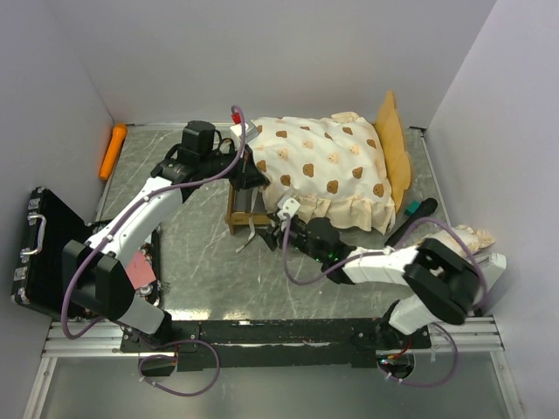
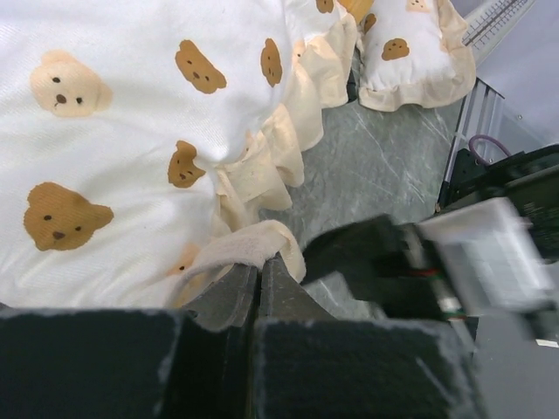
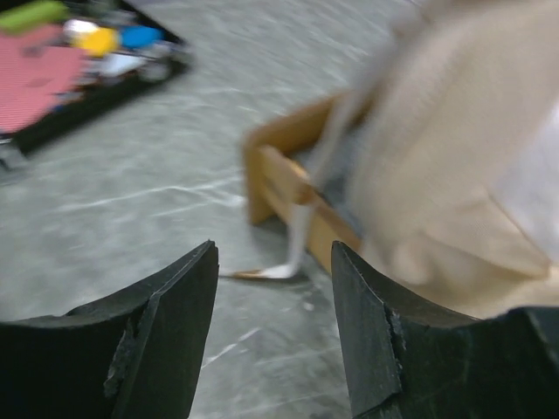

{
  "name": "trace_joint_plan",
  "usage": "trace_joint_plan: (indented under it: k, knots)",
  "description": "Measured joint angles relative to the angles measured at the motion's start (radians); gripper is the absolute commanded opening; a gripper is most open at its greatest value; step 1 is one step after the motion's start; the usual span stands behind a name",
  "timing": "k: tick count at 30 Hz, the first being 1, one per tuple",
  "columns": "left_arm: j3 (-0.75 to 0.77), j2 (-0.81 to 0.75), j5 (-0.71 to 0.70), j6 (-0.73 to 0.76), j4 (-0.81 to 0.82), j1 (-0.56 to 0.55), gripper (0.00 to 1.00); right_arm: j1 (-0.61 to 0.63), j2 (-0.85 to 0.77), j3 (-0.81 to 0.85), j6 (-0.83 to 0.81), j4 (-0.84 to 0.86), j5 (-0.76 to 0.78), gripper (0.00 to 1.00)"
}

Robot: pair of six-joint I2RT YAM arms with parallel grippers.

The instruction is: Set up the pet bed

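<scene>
Mattress hem pinched in the closed left gripper, the pet bed lies just ahead of the right gripper, whose half-spread jaws hold nothing; the foot corner of the frame is nearest it, the bed's length running off to its right.

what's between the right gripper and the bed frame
Bare table, plus a thin white strap trailing from the frame, seen in the right wrist view.

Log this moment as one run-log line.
left gripper: shut on mattress | right gripper: open, by bed frame | pillow: beside mattress
</scene>
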Motion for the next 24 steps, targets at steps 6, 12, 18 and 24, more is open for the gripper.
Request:
trace_joint_plan:
  k: [6, 12, 18, 24]
  knots:
    - [0.000, 0.002, -0.002, -0.010, 0.004, 0.000, 0.01, -0.006, 0.178, 0.083, 0.041, 0.033, 0.138, 0.62]
    - [0.006, 0.018, -0.001, -0.011, 0.006, 0.000, 0.01, -0.013, 0.257, 0.198, 0.090, 0.034, 0.165, 0.61]
    - [0.021, 0.028, -0.015, -0.008, 0.006, 0.001, 0.01, -0.047, 0.333, 0.271, 0.142, 0.006, 0.148, 0.18]
    - [0.032, 0.034, -0.030, -0.003, 0.000, 0.005, 0.24, -0.059, 0.336, 0.281, 0.170, 0.006, 0.066, 0.02]
